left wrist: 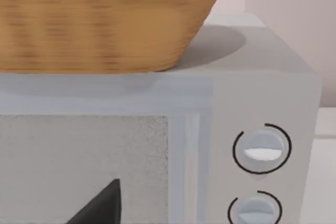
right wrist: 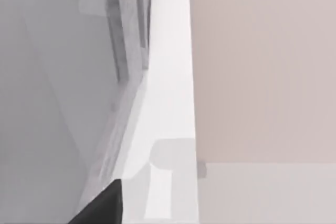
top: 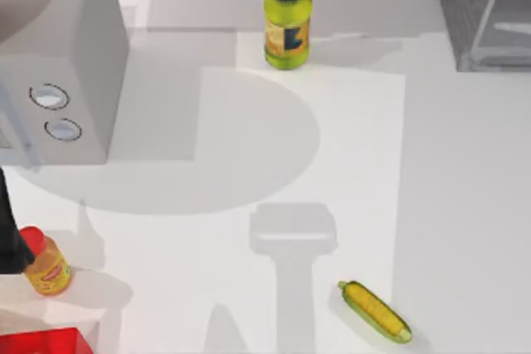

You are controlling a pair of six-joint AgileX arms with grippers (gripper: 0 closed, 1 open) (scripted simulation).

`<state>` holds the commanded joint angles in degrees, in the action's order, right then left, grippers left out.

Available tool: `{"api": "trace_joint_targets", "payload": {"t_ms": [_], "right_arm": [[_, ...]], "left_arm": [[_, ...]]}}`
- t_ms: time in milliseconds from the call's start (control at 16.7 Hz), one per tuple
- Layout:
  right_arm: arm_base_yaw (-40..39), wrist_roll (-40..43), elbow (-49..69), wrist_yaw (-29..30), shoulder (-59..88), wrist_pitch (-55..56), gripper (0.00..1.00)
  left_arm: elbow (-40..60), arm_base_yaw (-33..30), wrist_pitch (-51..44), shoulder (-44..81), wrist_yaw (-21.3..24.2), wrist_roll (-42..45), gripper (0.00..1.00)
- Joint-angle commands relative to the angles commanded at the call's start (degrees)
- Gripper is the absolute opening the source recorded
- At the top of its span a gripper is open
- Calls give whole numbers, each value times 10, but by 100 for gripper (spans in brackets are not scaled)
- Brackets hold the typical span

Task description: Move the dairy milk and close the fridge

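my left arm (top: 10,230) sits at the table's left edge near the front, a dark shape just beside the red-capped orange bottle (top: 47,267), with a red block (top: 46,341) at the front corner. its wrist camera faces the light grey box with two dials (left wrist: 260,148), a wicker basket (left wrist: 100,19) on top of it; a dark finger tip (left wrist: 102,205) pokes in at the frame edge, but i cannot tell whether that gripper is spread or pressed together. further out on the table (top: 357,163): a corn cob (top: 375,311) front right of centre, long axis diagonal, and the yellow-green bottle (top: 287,21) upright at the back centre. the fridge (top: 485,10) fills the back right corner, dark grey speckled, pale panel facing in. my right wrist camera is hard up against a grey slanted surface, which i take to be the fridge (right wrist: 63,77), with one dark finger tip (right wrist: 105,205) at the frame edge; jaw state there: cannot tell. i can't find the dairy milk on the open table, so its position is unknown; my guess is it's already stowed. judging by that, the right arm is the nearer one and the door close is what's left.
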<state>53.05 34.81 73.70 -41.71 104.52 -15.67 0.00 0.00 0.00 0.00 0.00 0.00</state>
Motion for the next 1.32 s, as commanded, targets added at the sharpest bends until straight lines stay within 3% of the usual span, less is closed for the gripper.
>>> {"api": "trace_joint_targets", "payload": {"t_ms": [420,720,1080,1320], "right_arm": [[-34,-34,-12,22,-10,20,100],[-163,-139,-45,147,-50,83,100],[-416,-258,-113,341,-66,122,100],[-507,-335,-159,410,-104,169,100]], "left_arm": [[0,0,0,0,0,0,100],[0,0,0,0,0,0,100],[0,0,0,0,0,0,100],[0,0,0,0,0,0,100]]}}
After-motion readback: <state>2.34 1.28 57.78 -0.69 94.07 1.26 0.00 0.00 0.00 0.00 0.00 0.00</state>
